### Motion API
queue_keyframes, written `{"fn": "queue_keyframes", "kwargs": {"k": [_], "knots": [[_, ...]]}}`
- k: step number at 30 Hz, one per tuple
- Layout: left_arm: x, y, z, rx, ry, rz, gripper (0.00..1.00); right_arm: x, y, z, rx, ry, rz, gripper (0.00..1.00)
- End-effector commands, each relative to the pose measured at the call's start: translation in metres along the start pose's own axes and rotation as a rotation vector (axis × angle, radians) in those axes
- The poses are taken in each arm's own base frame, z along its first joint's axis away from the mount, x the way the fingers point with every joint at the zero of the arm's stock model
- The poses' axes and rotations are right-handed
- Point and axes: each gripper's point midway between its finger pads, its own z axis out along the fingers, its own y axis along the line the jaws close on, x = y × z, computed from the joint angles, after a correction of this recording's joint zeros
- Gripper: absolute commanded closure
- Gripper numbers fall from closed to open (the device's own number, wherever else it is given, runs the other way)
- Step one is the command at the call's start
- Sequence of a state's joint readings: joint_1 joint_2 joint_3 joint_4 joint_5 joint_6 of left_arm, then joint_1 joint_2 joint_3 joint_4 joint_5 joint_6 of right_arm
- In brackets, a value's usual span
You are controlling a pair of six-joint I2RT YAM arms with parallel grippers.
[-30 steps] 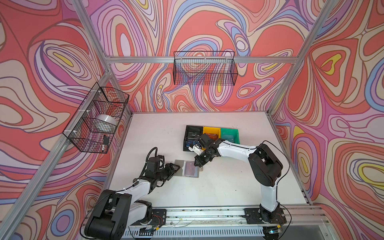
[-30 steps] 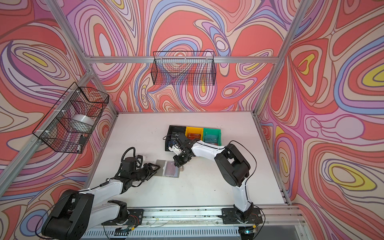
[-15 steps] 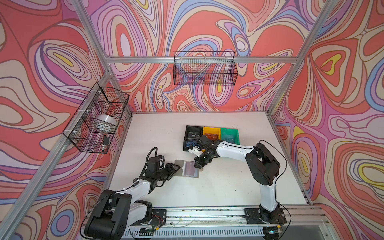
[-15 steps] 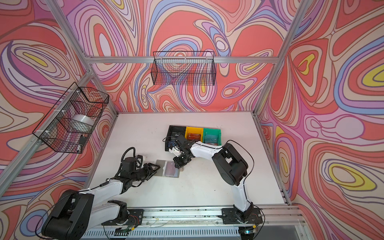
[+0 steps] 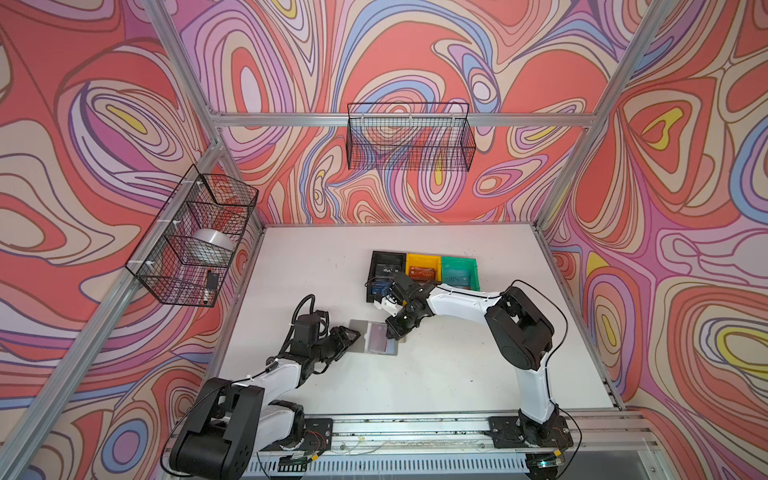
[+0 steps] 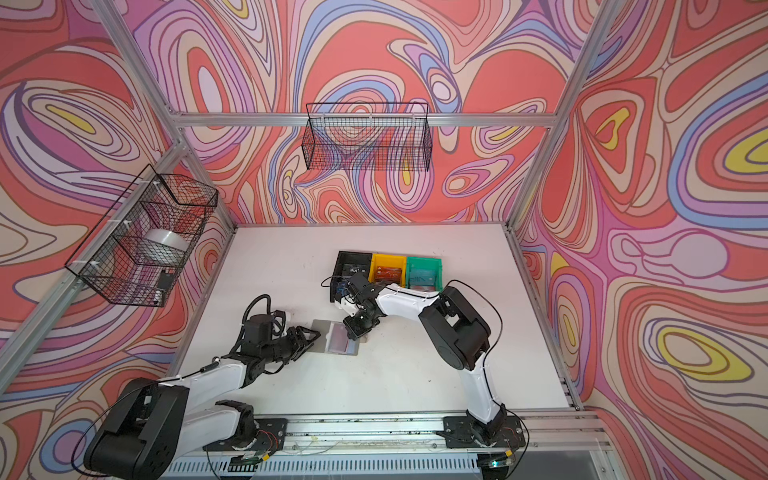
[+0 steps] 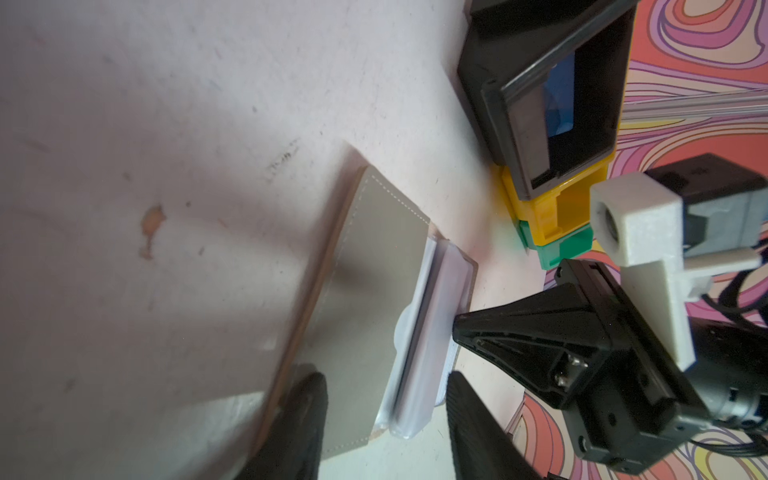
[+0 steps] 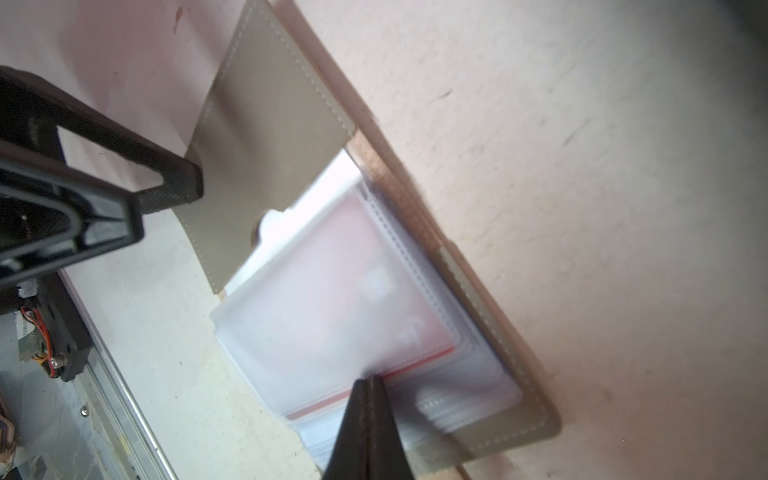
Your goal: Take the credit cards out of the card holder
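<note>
Right end effector (image 8: pixel 368 384), clenched, meets the near edge of a card (image 8: pixel 353 291) lying straight ahead in the card holder (image 8: pixel 478 299); left end effector (image 7: pixel 380 378), released, pins its flap (image 8: pixel 266 137).

black bin (image 5: pixel 388 253), yellow bin (image 5: pixel 423 257), green bin (image 5: pixel 459 261) touching in row.

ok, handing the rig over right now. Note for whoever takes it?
Left tool: open, one fingertip on the card holder's grey flap; holder lies open on the table.
Right tool: shut, tips at the edge of a pale, red-edged card in the top sleeve; actual grip unclear.
Done: cards lie in the black bin, yellow bin and green bin.
Left: draw that card out, then check the sleeves beneath.
</note>
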State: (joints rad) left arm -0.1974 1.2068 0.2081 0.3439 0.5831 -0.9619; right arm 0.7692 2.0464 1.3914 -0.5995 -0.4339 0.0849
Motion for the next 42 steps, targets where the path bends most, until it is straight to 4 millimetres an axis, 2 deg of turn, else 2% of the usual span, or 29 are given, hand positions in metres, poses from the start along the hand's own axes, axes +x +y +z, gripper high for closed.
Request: {"fn": "queue_keyframes", "kwargs": {"k": [1,11,21,25,29,33,36,42], "knots": [[0.003,0.003,0.001,-0.002,0.002,-0.002,0.5,0.004,0.001,0.007,0.009,0.025,-0.001,0.99],[0.003,0.003,0.002,0.0,0.005,-0.001,0.5,0.001,0.004,0.016,-0.015,0.033,0.006,1.0],[0.003,0.001,0.002,0.004,0.009,-0.001,0.5,-0.003,0.006,0.01,-0.006,0.027,-0.005,0.99],[-0.002,-0.017,-0.008,0.023,0.0,0.017,0.5,0.0,0.004,0.01,0.004,0.033,-0.007,1.0],[-0.009,-0.037,-0.029,0.006,-0.034,0.062,0.51,0.004,0.002,0.012,0.006,0.044,-0.002,1.0],[-0.008,-0.057,-0.04,0.072,-0.042,0.086,0.51,0.005,0.001,0.014,0.006,0.047,-0.001,0.99],[-0.004,-0.061,-0.035,0.12,-0.011,0.08,0.53,0.006,0.001,0.014,0.003,0.05,-0.002,0.99],[0.001,-0.043,-0.008,0.13,0.059,0.027,0.59,0.008,0.001,0.014,0.004,0.059,-0.004,0.99]]}}
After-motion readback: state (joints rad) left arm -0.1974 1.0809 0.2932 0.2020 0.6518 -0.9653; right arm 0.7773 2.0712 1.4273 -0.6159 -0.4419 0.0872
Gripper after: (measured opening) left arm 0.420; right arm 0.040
